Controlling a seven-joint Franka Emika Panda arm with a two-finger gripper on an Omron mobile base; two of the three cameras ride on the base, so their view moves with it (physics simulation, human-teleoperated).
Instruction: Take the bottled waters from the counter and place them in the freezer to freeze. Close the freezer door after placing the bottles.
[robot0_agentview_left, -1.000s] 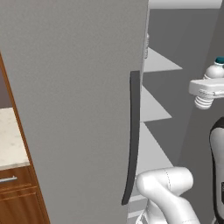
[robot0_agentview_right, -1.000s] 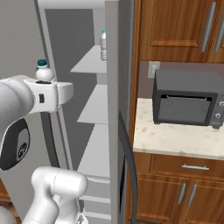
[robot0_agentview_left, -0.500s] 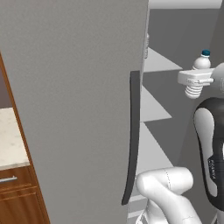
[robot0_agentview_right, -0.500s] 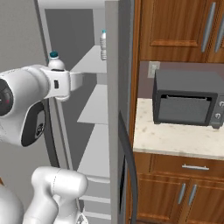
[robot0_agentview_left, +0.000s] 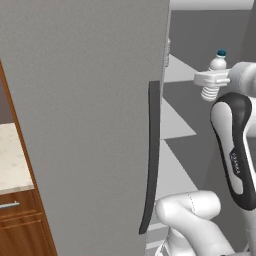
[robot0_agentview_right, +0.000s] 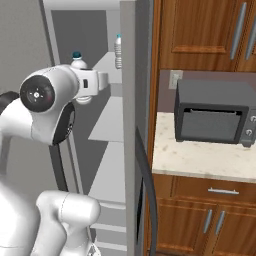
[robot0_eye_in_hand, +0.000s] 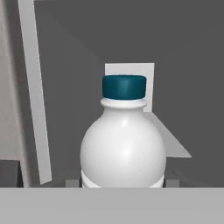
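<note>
My gripper (robot0_agentview_left: 212, 80) (robot0_agentview_right: 93, 83) is shut on a bottled water (robot0_agentview_left: 215, 67) (robot0_agentview_right: 78, 62) (robot0_eye_in_hand: 122, 144) and holds it upright, teal cap on top, in front of the open freezer (robot0_agentview_right: 85, 30). The white shelves (robot0_agentview_left: 176, 122) (robot0_agentview_right: 111, 127) lie just beyond and below it. A second bottled water (robot0_agentview_right: 118, 51) stands on an upper shelf deeper inside, partly behind the freezer door (robot0_agentview_left: 85, 125) (robot0_agentview_right: 129, 125). That door is swung wide open, its dark bar handle (robot0_agentview_left: 151, 155) facing me. The beige counter (robot0_agentview_right: 200, 157) (robot0_agentview_left: 11, 162) lies to the sides.
A grey toaster oven (robot0_agentview_right: 215, 112) sits on the counter right of the freezer, under wooden wall cabinets (robot0_agentview_right: 200, 30). Wooden drawers (robot0_agentview_right: 215, 192) run below the counter. My own white arm (robot0_agentview_right: 45, 115) stands close to the door's edge and the shelves.
The arm has carried the bottle up and inward toward the freezer shelves, and kept it upright. The gripper stays shut on it.
</note>
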